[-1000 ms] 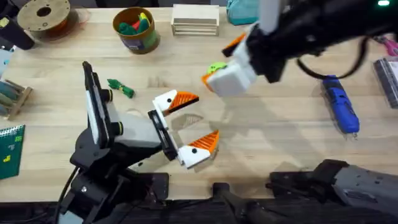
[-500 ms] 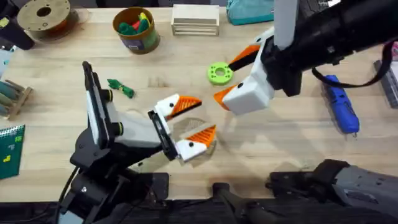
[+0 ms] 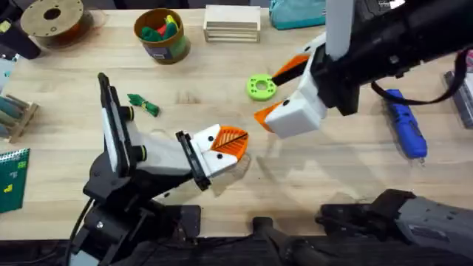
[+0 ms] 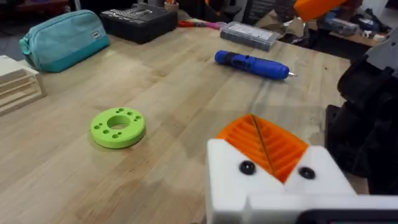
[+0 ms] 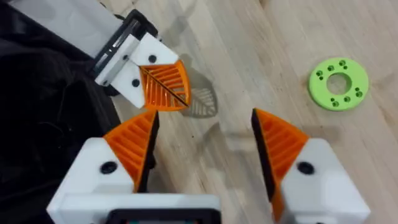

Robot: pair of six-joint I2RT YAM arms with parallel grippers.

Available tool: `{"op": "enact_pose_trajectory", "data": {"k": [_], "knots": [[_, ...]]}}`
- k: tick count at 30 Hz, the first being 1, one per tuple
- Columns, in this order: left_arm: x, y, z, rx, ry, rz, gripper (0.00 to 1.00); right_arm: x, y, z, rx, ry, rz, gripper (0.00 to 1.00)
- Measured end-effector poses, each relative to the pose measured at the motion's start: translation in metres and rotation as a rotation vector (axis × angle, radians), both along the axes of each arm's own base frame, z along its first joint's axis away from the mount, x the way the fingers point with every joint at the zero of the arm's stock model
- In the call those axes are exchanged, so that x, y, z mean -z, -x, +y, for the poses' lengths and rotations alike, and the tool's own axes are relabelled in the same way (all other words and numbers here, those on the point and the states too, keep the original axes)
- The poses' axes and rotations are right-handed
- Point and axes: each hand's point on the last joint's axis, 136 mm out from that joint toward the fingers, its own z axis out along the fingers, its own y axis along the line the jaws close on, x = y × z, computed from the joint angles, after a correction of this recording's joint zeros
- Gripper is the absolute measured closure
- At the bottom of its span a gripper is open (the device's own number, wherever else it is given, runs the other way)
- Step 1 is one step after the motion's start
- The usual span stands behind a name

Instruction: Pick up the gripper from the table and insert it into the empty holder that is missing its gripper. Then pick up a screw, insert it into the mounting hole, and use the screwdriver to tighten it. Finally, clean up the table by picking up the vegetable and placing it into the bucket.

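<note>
Across the middle of the table [image 3: 347, 170], my two arms face each other over pale planks. My right gripper [image 3: 284, 92] hangs above the wood right of centre, its orange pads [image 5: 280, 140] spread well apart with nothing between them. My left gripper [image 3: 225, 144] sits nearer and to the left of it, low over the table, its ribbed orange tips pressed together into one wedge; I cannot tell whether anything is pinched between them. The screwdriver [image 3: 405, 123] lies flat on the right side of the table, well apart from both grippers, its dark tip pointing toward the near edge. The bucket [image 3: 161, 33] stands at the far edge left of centre, with coloured pieces inside. A light-green ring [image 3: 260, 87] lies flat just left of my right gripper, near the centre. The vegetable [image 3: 144, 104] lies on the planks to the left, beside my left arm and nearer than the bucket.
</note>
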Motion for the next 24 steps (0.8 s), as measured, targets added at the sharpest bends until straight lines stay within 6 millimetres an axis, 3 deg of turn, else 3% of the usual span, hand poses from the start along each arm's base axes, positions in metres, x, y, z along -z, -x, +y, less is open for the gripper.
{"op": "enact_pose_trajectory", "data": {"k": [8, 14, 19, 24], "knots": [[0.0, 0.0, 0.0, 0.0, 0.0, 0.0, 0.995, 0.002, -0.004, -0.002, 0.018, 0.01, 0.001, 0.144], [0.0, 0.0, 0.0, 0.0, 0.0, 0.0, 0.995, 0.031, -0.042, -0.019, 0.181, 0.109, 0.055, 0.145], [0.0, 0.0, 0.0, 0.0, 0.0, 0.0, 0.995, 0.065, -0.089, -0.06, 0.399, 0.22, 0.118, 0.146], [0.0, 0.0, 0.0, 0.0, 0.0, 0.0, 0.995, 0.079, -0.126, -0.127, 0.641, 0.313, 0.118, 0.144]]}}
